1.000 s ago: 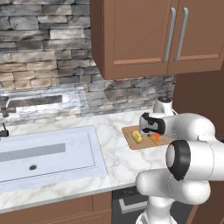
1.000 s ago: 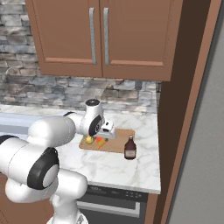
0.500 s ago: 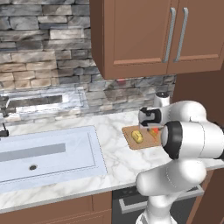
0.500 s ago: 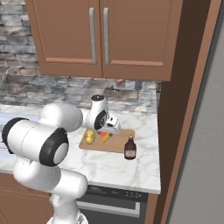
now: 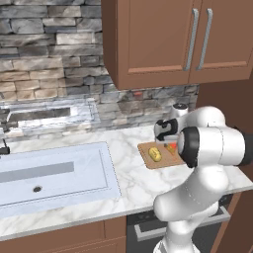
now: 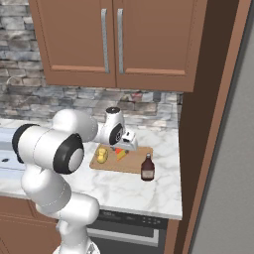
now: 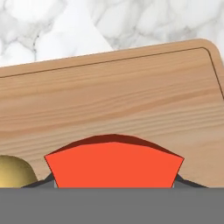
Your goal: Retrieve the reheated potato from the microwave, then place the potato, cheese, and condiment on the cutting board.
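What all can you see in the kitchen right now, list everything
cutting board: one, light-brown wood, on the counter near its right end
potato: one, yellowish, on the board's left part
cheese: one wedge, orange-red, above the board, between the fingers
bottle: one, dark brown-red, upright on the counter at the board's front right corner
sink: one, pale, set in the counter at left
counter: one, white marble
cabinets: brown wood, above the counter
gripper: one, over the board, around the cheese

potato point(image 6: 101, 155) on cutting board point(image 6: 130, 164), cheese held above it
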Robot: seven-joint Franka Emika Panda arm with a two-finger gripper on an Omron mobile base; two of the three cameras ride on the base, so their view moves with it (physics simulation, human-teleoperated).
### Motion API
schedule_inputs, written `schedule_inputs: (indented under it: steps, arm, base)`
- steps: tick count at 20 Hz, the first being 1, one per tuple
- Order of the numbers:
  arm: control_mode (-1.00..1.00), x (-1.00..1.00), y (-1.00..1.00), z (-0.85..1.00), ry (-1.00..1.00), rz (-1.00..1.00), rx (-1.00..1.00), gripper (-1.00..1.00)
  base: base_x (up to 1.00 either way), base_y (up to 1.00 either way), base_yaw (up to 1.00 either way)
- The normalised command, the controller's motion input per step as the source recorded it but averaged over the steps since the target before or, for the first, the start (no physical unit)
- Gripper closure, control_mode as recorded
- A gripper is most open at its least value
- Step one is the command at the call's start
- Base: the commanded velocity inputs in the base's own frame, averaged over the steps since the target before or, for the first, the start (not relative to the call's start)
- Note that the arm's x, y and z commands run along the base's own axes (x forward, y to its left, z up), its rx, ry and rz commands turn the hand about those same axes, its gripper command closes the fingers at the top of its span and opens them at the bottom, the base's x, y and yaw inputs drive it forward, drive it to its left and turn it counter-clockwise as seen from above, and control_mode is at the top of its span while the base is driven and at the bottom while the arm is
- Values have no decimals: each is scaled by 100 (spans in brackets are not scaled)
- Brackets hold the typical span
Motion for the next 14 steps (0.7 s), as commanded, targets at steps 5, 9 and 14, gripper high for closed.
schedule_inputs:
  steps: [5,9,14]
  arm:
    - [-100,8,-3,-25,0,0,0,100]
    - [-100,13,0,-21,-3,0,1,100]
    - [-100,17,3,-15,-1,0,3,100]
  base:
    - [0,0,0]
    - [0,0,0]
    - [0,0,0]
